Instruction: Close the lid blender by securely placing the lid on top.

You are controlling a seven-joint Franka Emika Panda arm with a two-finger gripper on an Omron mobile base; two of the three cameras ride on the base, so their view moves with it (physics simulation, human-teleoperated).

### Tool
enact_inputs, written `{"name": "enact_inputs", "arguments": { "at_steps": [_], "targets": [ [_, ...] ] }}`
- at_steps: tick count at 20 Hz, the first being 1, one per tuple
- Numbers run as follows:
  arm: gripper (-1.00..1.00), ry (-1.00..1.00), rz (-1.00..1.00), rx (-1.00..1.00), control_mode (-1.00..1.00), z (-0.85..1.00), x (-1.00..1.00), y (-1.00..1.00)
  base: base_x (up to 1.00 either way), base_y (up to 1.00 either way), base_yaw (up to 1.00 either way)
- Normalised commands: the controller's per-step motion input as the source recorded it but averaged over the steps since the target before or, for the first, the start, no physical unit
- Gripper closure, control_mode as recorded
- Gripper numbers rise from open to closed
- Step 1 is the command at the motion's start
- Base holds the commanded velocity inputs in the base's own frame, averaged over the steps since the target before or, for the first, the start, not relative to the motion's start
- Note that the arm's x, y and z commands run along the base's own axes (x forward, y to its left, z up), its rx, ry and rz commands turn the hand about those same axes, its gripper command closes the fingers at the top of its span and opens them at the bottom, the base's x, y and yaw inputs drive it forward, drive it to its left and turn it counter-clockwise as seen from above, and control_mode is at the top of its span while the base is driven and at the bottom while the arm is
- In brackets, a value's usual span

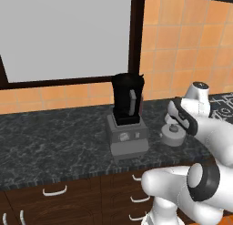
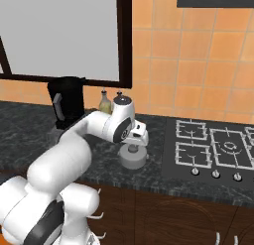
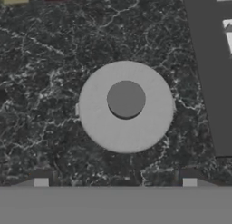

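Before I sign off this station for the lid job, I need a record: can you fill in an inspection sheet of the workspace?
Surface: dark marbled stone counter.
Job's things: small round grey lid lies flat on the counter, beside the tall black blender, jar mouth uncovered.
Clutter: two small bottles by the wall.
Gripper: hangs above the lid, fingers spread, holding nothing.
Cables: nothing seen.
Surroundings: orange tiled wall, window, gas hob.

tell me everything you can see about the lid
The lid is a small round grey cap, matte and plastic-looking, with a short darker knob at its centre. It lies flat, knob up, on the dark marbled counter, to the right of the blender and apart from it. The gripper hangs directly above, jaws open, not touching it.
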Motion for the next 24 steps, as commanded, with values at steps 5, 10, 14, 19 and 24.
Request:
{"name": "enact_inputs", "arguments": {
  "at_steps": [5, 10, 14, 19, 24],
  "targets": [
    [-1.00, 0.00, 0.00, 0.00, -1.00, -0.47, 0.38, -0.03, 0.00, 0.00, 0.00],
    [-1.00, 0.00, 0.00, 0.00, -1.00, -0.32, 0.27, -0.07, 0.00, 0.00, 0.00],
    [-1.00, 0.02, 0.00, 0.00, -1.00, -0.30, 0.31, -0.05, 0.00, 0.00, 0.00],
    [-1.00, 0.00, 0.00, 0.00, -1.00, -0.32, 0.24, -0.07, 0.00, 0.00, 0.00],
    [1.00, 0.00, 0.00, 0.00, -1.00, -0.22, 0.24, -0.06, 0.00, 0.00, 0.00]
  ]
}}
